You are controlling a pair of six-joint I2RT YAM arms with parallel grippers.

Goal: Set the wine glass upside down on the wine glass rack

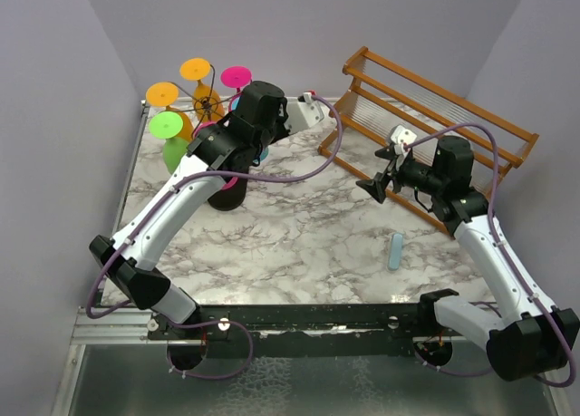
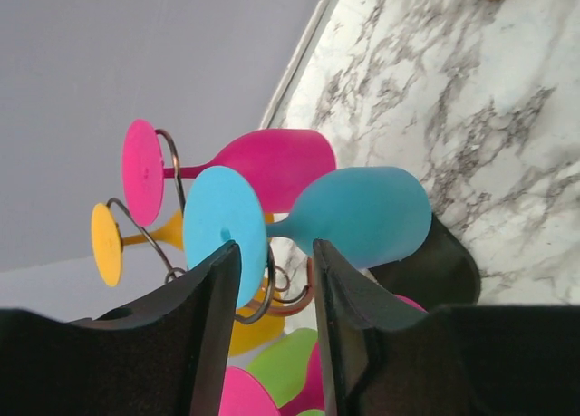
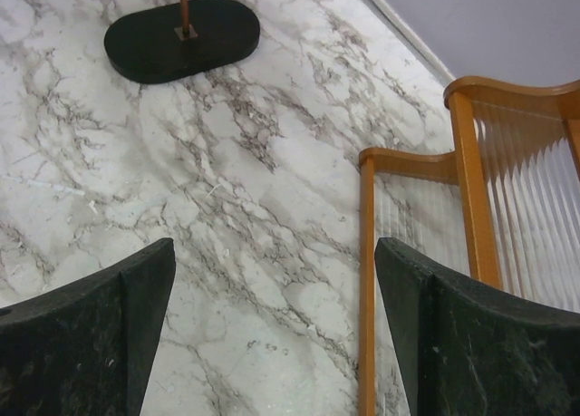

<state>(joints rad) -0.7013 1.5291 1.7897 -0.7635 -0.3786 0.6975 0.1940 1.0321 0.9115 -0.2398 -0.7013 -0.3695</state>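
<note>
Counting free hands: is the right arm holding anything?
No, its jaws stand wide apart with only bare table between them.

Wine glass (image 2: pixel 362 215) matt plastic; wine glass rack (image 3: pixel 145 44) dark metal wire, matt base; table (image 3: pixel 227 189) marbled, smooth; slatted rack (image 3: pixel 367 253) varnished wood.

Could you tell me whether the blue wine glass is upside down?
Upside down: the blue wine glass has its bowl toward the rack base and its foot away from it.
</note>
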